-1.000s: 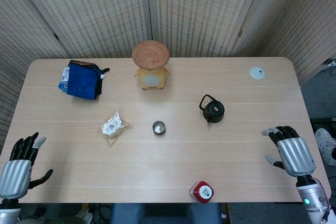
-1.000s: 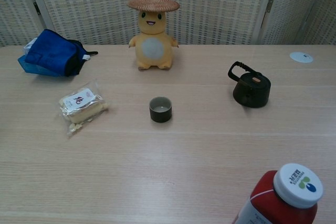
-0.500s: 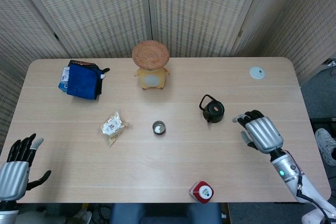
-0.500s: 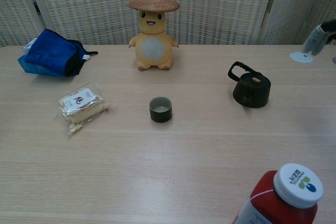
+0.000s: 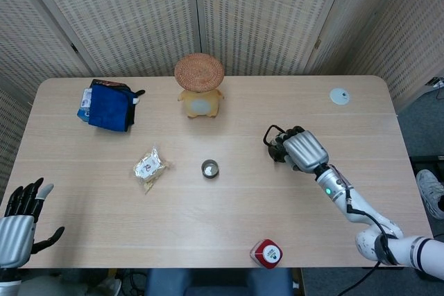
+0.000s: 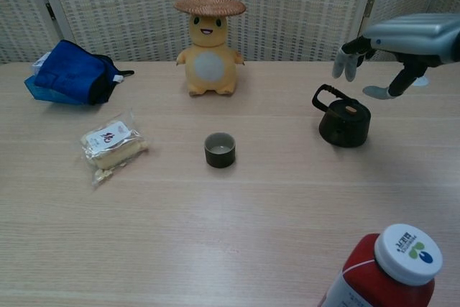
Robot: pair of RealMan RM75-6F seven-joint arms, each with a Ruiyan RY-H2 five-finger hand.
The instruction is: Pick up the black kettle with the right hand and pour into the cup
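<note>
Right of centre in the head view, my right hand (image 5: 302, 150) hovers over the kettle (image 6: 344, 123), fingers spread and holding nothing; the chest view shows it above the kettle, not touching. Cup (image 5: 210, 168) stands at mid-frame, bare table (image 5: 229, 220) between it and the kettle. Lower left corner, my left hand (image 5: 19, 220) sits at the table edge, fingers apart, empty. A red bottle (image 5: 266, 253) stands at the bottom edge, well apart from both.

light wood table (image 5: 208, 220), woven folding screens (image 5: 139, 12) behind, grey floor (image 5: 420, 119)
</note>
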